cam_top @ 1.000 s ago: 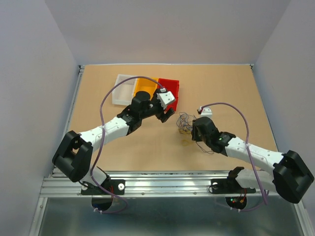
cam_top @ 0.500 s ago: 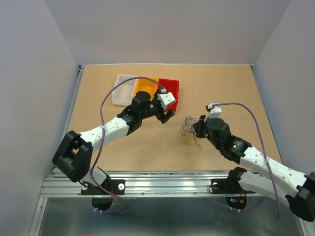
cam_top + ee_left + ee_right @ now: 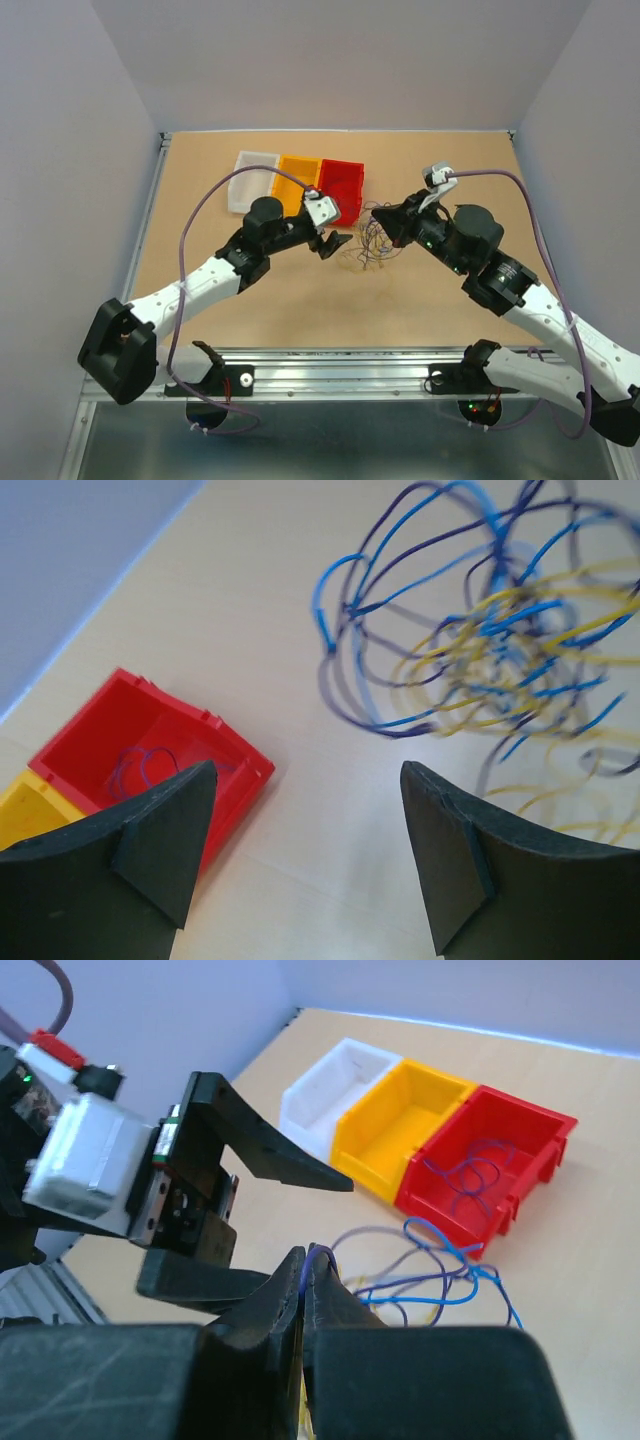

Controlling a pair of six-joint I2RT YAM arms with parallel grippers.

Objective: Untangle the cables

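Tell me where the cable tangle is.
In the top view, the cable tangle is mid-table between the open left gripper and the right gripper that pinches it, just beside the red bin.

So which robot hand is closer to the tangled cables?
Right. The right hand is shut on a strand of the cables, so it touches them. The left hand is open on their left side, close but not touching.

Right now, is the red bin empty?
No, a thin blue-purple wire lies looped inside the red bin.
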